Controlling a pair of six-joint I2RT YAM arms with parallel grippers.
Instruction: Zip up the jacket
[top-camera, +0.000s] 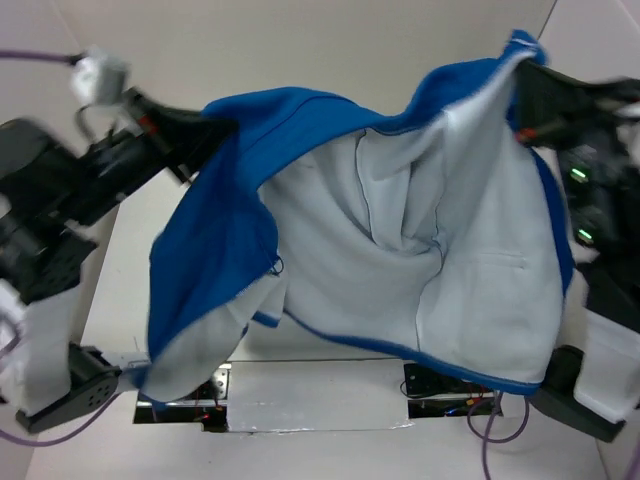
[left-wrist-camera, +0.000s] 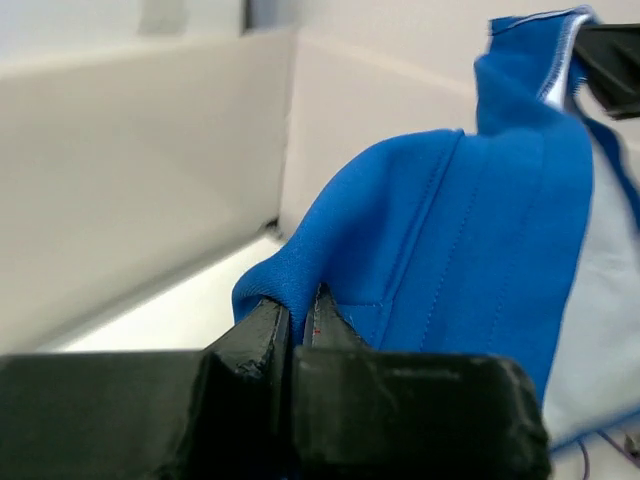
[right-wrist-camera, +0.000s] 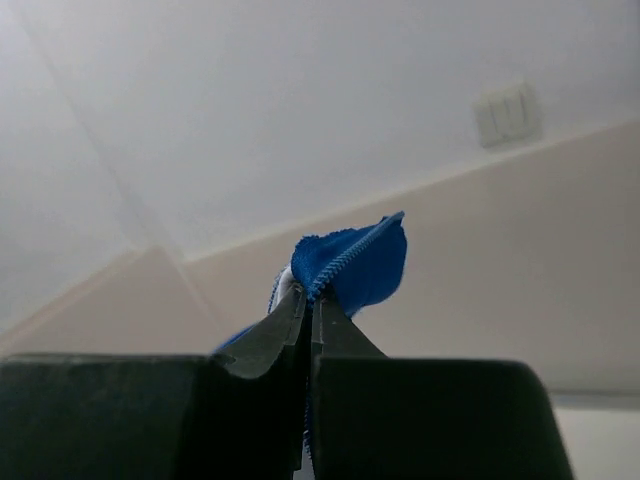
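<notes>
So the jacket (top-camera: 330, 240) is hanging in the air, stretched across the middle of the overhead frame with the white lining facing the camera. It's strung between both arms. The left claw (top-camera: 205, 135) is clenched on blue fabric at the upper left, and the right claw (top-camera: 522, 75) is clenched on a corner at the upper right (in the right wrist view you can see zipper teeth (right-wrist-camera: 345, 258) running along the pinched edge, so that one has the zipper side).

The long axis runs left to right between the two claws, sagging toward the bottom of the frame. Neither arm is nearer; both are already on it.

The pale worktop (top-camera: 330, 390) sits underneath, with plain light walls (left-wrist-camera: 140, 150) around it. My guess: the jacket needs laying flat before any zipping happens.
</notes>
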